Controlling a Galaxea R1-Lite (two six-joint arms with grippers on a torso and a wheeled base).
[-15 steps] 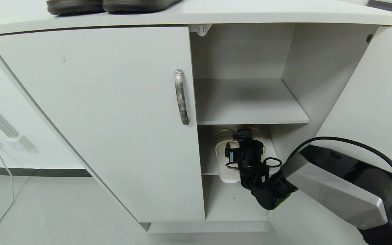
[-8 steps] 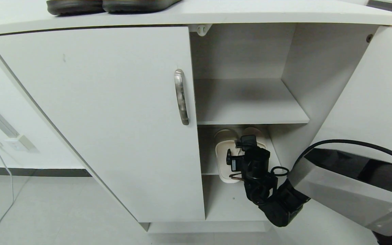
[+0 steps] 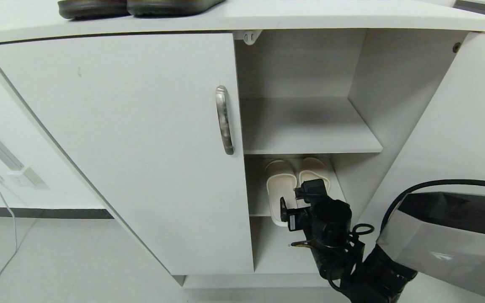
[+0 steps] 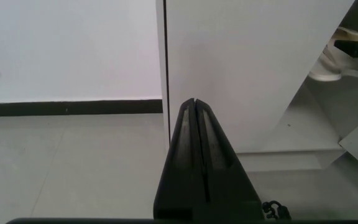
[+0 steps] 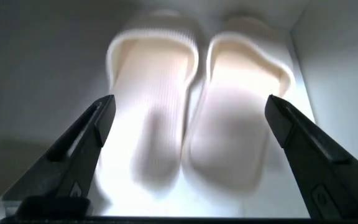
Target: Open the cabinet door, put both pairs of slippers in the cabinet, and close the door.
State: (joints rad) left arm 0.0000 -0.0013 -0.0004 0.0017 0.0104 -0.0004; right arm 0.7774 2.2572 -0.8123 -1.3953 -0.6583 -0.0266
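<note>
- My right gripper backs out of the cabinet, fingers apart; the cream slippers stay on the shelf.
- My left gripper has its fingers together.
- 1 dark pair waits on top.

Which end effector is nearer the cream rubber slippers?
Right. The right end effector hangs open in front of the cream rubber slippers; the left end effector, shut, is farther off, before the closed white cabinet door.

Lower right in the head view, our right arm is a broad silver-grey shell with a glossy black panel, a thick black cable arching over it. Our right gripper is matte black with thin looped wires; our left gripper is a black tapering wedge.
</note>
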